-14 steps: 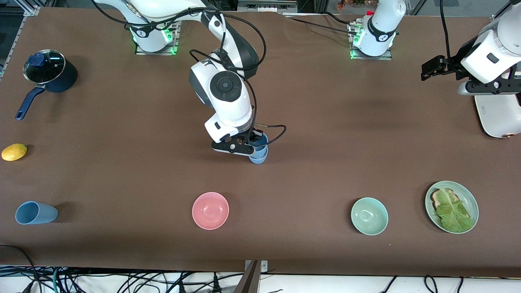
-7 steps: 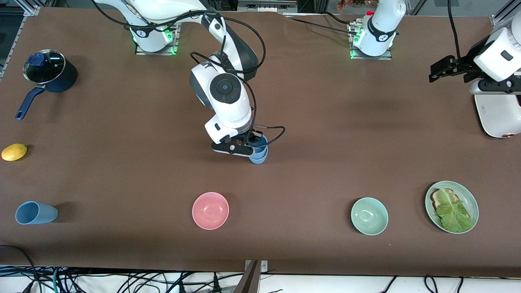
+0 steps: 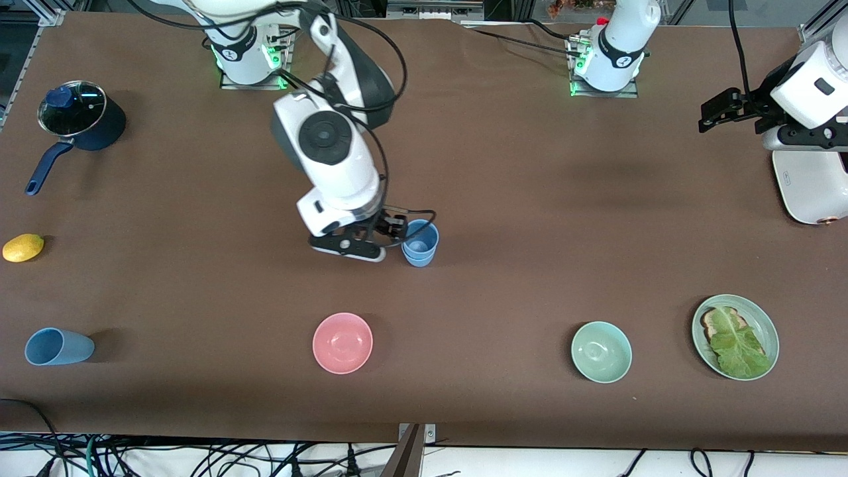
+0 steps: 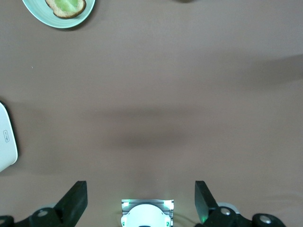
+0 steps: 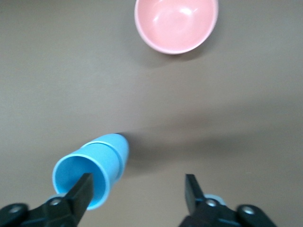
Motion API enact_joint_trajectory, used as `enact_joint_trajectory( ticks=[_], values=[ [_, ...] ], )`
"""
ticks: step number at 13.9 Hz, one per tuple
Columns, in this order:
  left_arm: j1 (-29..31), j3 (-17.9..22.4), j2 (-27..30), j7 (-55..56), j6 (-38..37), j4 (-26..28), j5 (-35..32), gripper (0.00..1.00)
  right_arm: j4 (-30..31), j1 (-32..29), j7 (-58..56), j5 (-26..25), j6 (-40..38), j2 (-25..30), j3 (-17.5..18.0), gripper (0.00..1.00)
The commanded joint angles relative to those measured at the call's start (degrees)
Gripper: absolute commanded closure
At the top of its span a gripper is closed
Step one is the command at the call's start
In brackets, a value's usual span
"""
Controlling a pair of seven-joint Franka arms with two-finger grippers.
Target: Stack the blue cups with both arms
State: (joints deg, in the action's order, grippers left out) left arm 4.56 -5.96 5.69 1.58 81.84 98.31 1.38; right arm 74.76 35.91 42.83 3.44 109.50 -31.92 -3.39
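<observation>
Two blue cups (image 3: 420,244) stand nested upright, one inside the other, near the middle of the table; the right wrist view shows the same blue cup stack (image 5: 94,170). My right gripper (image 3: 392,230) (image 5: 137,188) is open right beside the stack, toward the right arm's end, with nothing between its fingers; one fingertip (image 5: 81,188) shows in front of the upper cup's rim. A third blue cup (image 3: 58,346) lies on its side near the front edge at the right arm's end. My left gripper (image 3: 714,111) (image 4: 139,196) waits open and empty, high over the left arm's end.
A pink bowl (image 3: 342,342) (image 5: 176,23), a mint-green bowl (image 3: 601,352) and a green plate (image 3: 768,324) (image 4: 40,18) with toast and lettuce stand nearer the front camera. A navy pot (image 3: 83,119) and a lemon (image 3: 23,247) sit at the right arm's end. A white appliance (image 3: 811,189) stands under the left hand.
My right gripper has opened, let go of the upper cup and drawn away toward the right arm's end. The two cups stay nested. The left hand shifted slightly toward its end.
</observation>
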Motion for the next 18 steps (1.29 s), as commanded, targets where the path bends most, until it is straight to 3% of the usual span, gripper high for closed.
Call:
enact_joint_trajectory(
  ticks=[1,5,8,11,14,18],
  values=[
    [-0.1,0.0,1.3,-1.5,1.7,1.5,-0.7,0.0,1.6,-5.3,-10.4,1.0,-7.7,6.7,0.6,0.0],
    [-0.1,0.1,1.4,-1.2,2.0,1.9,-0.2,0.0,8.8,-14.5,-27.4,1.0,-15.2,17.7,0.8,0.0],
    [-0.1,0.1,1.2,-1.1,0.7,2.1,-0.2,0.0,10.3,-21.1,-37.6,0.7,-20.9,22.4,0.9,0.0],
    [0.0,0.0,0.1,-1.2,-0.5,1.7,-0.2,0.0,10.2,-29.1,-45.7,-0.5,-24.5,25.8,4.2,0.0],
    [0.3,0.0,-0.9,-1.4,-0.5,1.5,-0.1,0.0,10.2,-29.4,-46.9,-3.6,-25.6,27.5,4.0,0.0],
    [0.3,0.0,-0.9,-1.4,-0.9,1.5,-0.1,0.0,9.0,-29.4,-47.1,-3.5,-25.8,26.5,3.8,0.0]
  ],
)
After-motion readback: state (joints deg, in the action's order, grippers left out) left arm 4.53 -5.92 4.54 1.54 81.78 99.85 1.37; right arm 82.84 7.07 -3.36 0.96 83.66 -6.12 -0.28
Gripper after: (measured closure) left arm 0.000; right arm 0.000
